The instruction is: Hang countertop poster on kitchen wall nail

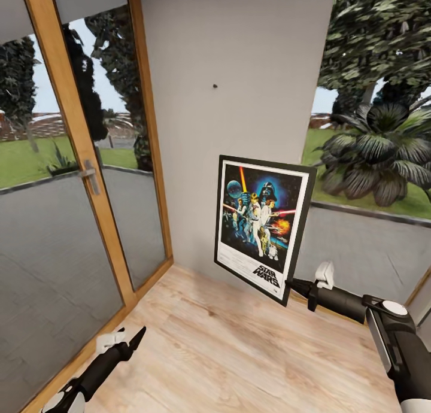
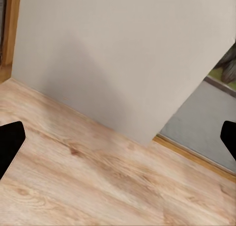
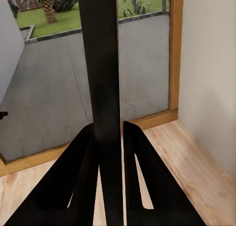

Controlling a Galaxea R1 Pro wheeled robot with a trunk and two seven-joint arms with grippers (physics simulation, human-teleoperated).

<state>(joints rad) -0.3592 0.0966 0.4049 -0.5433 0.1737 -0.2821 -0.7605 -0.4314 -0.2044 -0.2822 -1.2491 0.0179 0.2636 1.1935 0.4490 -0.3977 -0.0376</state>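
Far left: wood-framed glass door (image 1: 78, 179) with grey handle (image 1: 90, 175), lawn and trees beyond.
Low left: left tool (image 1: 129, 339) hovering above plank floor (image 1: 227, 347), holding nothing; fingers (image 2: 11, 140) spread wide at opposite edges of left wrist view, floor and base of wall between them.
Centre: plain pale grey wall (image 1: 239, 102); one small dark wall nail (image 1: 215, 86) high up, bare.
Right of centre: poster (image 1: 261, 226) held in air in front of wall, well below and slightly right of nail, upright, turned a little, not touching nail. Black frame, white border, STAR WARS logo at bottom.
Lower right: right tool (image 1: 291, 285) pinching poster at lower right corner; in right wrist view, black frame edge (image 3: 101, 78) clamped between both fingers (image 3: 142, 182).
Far right: window with palm-like plant (image 1: 377, 155) outside.
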